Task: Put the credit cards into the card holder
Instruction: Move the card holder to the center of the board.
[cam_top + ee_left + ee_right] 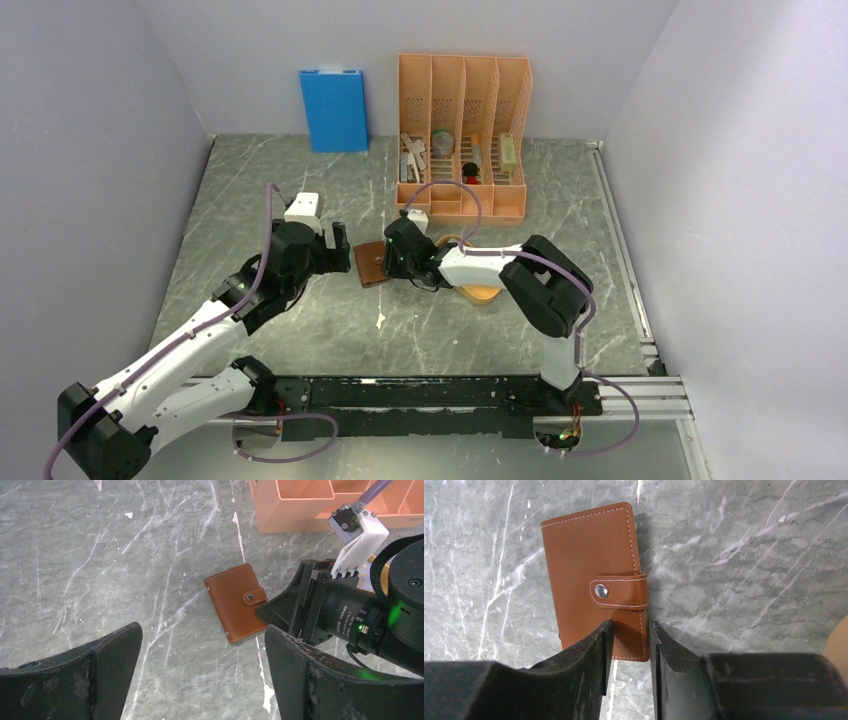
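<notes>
Card holder (589,570) snapped shut — right gripper (630,626) narrowly parted over its edge; left gripper (201,634) wide; orange organizer (463,208) behind.

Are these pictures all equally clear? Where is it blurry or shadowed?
Top external: even, soft light, no glare, but the card holder is small and coarse. Left wrist: card holder and table sharp; the near fingers of the left gripper loom dark and soft. Right wrist: stitching crisp, a narrow shadow along the card holder's right edge.
</notes>
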Motion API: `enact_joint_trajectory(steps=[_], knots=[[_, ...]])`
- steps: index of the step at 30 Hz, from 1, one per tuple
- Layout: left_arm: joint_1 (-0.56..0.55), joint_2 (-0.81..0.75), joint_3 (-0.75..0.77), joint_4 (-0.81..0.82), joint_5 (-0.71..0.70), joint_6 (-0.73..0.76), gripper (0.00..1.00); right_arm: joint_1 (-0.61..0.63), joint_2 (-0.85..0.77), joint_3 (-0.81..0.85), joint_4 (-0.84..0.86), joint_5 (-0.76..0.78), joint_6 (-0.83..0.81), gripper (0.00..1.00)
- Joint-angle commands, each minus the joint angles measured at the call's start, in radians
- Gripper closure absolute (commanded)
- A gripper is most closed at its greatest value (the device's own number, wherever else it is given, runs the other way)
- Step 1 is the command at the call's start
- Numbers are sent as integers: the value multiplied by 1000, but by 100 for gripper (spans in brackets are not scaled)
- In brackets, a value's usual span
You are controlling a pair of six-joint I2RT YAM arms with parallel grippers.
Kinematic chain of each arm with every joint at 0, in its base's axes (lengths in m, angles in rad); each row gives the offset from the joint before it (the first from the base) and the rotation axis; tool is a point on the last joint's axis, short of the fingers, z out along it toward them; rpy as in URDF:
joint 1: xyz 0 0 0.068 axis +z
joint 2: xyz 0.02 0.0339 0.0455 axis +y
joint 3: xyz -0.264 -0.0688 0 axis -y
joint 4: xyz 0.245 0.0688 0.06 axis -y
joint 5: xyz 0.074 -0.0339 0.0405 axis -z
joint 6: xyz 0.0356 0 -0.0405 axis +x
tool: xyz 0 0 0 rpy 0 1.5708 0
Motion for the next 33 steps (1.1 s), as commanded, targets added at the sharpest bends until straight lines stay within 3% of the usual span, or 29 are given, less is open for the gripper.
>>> enact_joint_trajectory(steps=[1, 12, 18, 19, 23, 33], knots=[[-9, -2, 34, -7, -17, 5, 3, 4, 12, -22, -9, -17, -4, 68], [-27, -7, 36, -20, -2, -11, 3, 84, -137, -214, -20, -2, -16, 100], [-76, -8, 44, -64, -17, -50, 3, 139, -247, -313, -36, 18, 1, 100], [-76, -10, 42, -75, 4, -64, 1, 148, -265, -326, -49, 24, 6, 100], [-76, -30, -4, -96, 118, -156, 11, 191, -333, -375, -79, 34, 43, 100], [-79, -77, -240, 60, 388, -341, 17, 285, -400, -405, -119, 93, 84, 100]])
